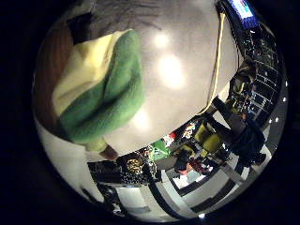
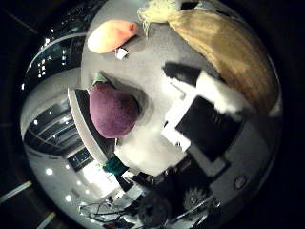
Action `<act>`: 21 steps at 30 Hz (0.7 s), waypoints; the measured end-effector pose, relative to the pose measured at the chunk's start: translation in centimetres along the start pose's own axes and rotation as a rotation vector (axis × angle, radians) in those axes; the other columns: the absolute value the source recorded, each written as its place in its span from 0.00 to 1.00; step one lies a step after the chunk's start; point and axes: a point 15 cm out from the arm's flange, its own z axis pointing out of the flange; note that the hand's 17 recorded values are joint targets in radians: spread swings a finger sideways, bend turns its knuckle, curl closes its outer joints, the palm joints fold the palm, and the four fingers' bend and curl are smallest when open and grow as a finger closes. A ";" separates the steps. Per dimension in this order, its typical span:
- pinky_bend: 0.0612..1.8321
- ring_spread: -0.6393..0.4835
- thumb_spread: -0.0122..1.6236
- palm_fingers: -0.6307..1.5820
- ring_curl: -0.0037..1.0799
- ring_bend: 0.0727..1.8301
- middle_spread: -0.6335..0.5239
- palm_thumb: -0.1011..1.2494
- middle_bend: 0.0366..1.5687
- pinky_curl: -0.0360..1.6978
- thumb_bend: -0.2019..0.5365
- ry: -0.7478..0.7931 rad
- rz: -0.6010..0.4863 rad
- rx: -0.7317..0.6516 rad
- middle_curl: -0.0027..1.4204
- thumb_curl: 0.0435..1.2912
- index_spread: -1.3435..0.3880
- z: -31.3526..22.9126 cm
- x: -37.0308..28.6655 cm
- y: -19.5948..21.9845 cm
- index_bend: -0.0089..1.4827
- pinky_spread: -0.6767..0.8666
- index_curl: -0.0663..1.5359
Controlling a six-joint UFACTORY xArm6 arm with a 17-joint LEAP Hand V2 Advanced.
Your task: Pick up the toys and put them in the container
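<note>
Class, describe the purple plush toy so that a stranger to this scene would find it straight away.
Start at the grey tabletop and go to its edge. There lies the round purple plush eggplant with a green stem. Unlike the orange plush toy further in and the long tan corn-like toy, it is dark purple and plump.
</note>
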 end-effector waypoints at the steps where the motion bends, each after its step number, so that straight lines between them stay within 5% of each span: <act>1: 0.58 0.31 0.57 0.85 0.50 0.58 0.31 0.77 0.57 0.34 0.25 0.003 -0.001 0.026 0.49 0.28 0.53 -0.6 0.3 -0.5 0.42 0.19 0.35; 10: 0.68 0.36 0.55 0.81 0.60 0.71 0.39 0.82 0.78 0.47 0.25 0.025 -0.052 0.287 0.55 0.34 0.60 -10.6 0.9 -2.7 0.71 0.28 0.51; 21: 0.67 0.37 0.56 0.78 0.66 0.74 0.43 0.85 0.84 0.59 0.25 -0.031 -0.329 0.348 0.54 0.39 0.63 -19.5 -15.4 5.0 0.78 0.31 0.53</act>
